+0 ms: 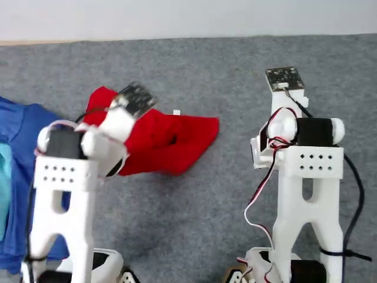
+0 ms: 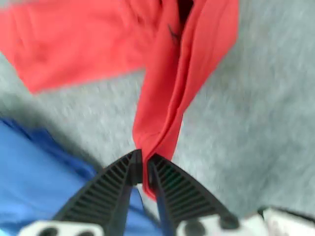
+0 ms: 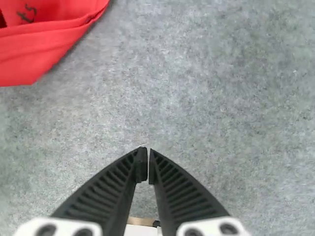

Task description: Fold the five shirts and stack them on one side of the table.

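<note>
A red shirt [image 1: 168,140] lies crumpled in the middle of the grey table, partly under the left arm. My left gripper [image 2: 144,164] is shut on a fold of the red shirt [image 2: 172,88], which stretches away from its black fingertips above the table. A blue shirt [image 1: 20,147] lies at the table's left edge, with a teal one [image 1: 5,183] on it; the blue shirt [image 2: 34,182] also shows beside the left gripper. My right gripper [image 3: 146,160] is shut with nothing in it, over bare carpet to the right of the red shirt [image 3: 39,44].
The grey carpeted table [image 1: 235,76] has free room on the right and at the back. The two arms' white bases stand at the front edge. A pale wall runs along the far edge.
</note>
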### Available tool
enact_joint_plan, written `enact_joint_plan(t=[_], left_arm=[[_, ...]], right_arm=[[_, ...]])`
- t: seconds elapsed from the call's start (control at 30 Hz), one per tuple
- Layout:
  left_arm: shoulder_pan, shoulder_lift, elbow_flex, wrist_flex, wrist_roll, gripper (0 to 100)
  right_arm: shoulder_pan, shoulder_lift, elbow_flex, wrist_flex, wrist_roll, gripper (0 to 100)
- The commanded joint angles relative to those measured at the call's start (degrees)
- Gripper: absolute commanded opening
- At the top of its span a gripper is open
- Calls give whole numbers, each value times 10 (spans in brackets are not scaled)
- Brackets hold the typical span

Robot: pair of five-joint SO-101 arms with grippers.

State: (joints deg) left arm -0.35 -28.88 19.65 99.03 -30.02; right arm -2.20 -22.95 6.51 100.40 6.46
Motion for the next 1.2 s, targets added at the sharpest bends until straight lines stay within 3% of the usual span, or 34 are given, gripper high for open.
enact_joint_plan(t=[0.0,0.13,0.27,0.43,0.57,0.93,1.03,1.17], left_arm=[[-55,-70,81,14,-45,2],[-126,-147,164,14,-105,2],[-244,-218,216,14,-180,2],[-399,-277,249,14,-282,2],[-478,-301,255,14,-328,2],[-498,-391,245,14,-283,2],[-479,-441,246,14,-274,2],[-424,-500,246,14,-202,2]], right_arm=[[-15,-1,-5,19,3,9],[-17,-1,-5,20,4,9],[-16,-2,-5,21,4,9],[-16,-2,-5,22,3,9],[-17,-2,-5,21,2,9],[-17,-6,-5,22,2,9],[-17,-6,-5,22,2,9],[-17,-6,-5,22,2,9]])
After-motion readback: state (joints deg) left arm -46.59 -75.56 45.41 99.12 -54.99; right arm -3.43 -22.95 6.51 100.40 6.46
